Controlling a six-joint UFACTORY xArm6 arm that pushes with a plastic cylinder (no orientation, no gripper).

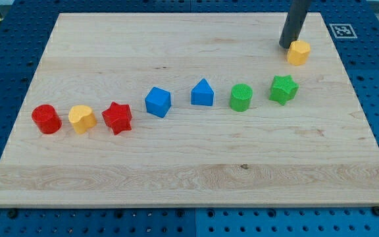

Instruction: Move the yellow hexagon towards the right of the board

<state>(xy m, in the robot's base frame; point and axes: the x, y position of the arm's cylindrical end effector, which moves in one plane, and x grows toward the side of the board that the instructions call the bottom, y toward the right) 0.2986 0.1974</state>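
Observation:
The yellow hexagon (pixel 299 52) sits near the view's top right of the wooden board (pixel 189 178). My tip (pixel 285 45) is at the end of the dark rod that comes down from the view's top edge. It rests just left of the yellow hexagon, touching or nearly touching its left side.
A curved row of blocks crosses the board: red cylinder (pixel 46 119), yellow heart-like block (pixel 82 119), red star (pixel 117 117), blue cube (pixel 158 102), blue house-shaped block (pixel 202 93), green cylinder (pixel 241 97), green star (pixel 283 89). A fiducial tag (pixel 341 29) lies off the board's top right corner.

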